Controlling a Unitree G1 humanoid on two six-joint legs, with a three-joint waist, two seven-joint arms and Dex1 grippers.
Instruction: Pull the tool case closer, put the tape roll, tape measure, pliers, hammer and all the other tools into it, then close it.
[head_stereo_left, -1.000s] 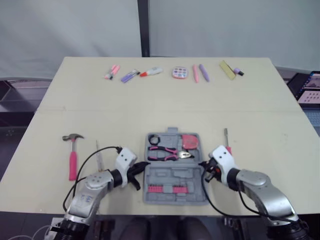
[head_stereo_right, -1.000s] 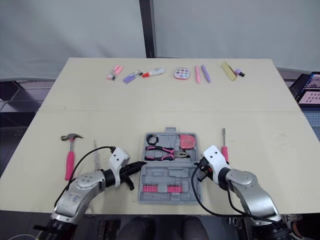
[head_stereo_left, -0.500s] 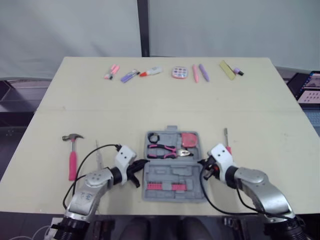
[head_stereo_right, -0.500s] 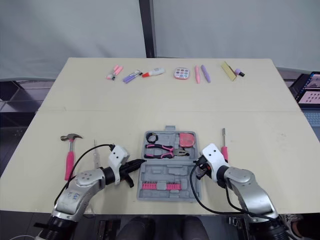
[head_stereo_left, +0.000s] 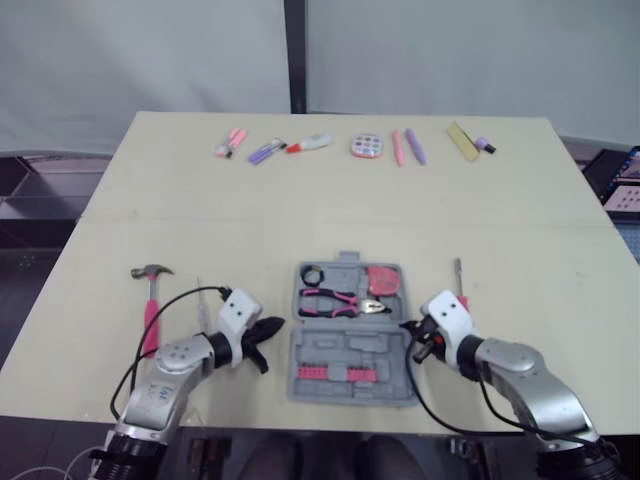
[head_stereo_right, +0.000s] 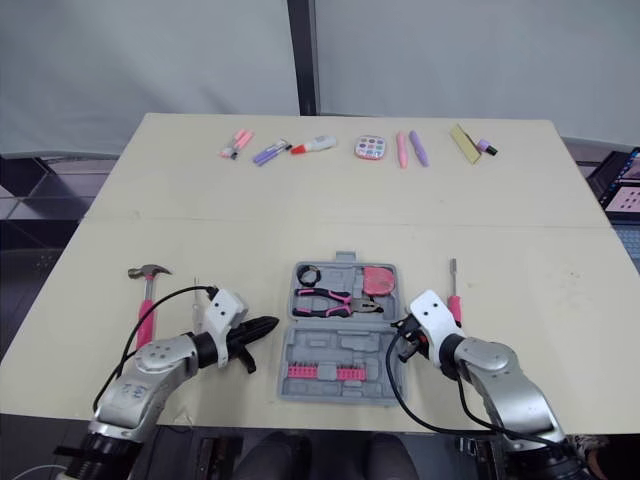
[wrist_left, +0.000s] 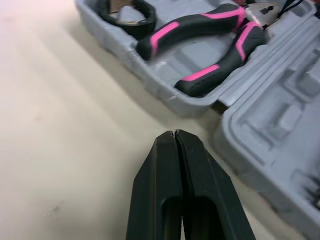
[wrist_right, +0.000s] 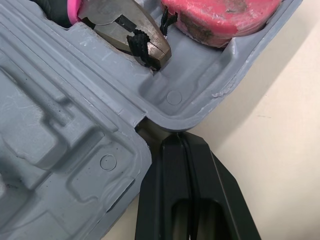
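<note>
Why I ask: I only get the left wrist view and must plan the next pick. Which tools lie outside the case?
Observer: A hammer lies on the table, to the left of the left hand.
Operator: Anything on the other side?
Observer: A screwdriver lies to the right of the case, close to the right hand.
</note>
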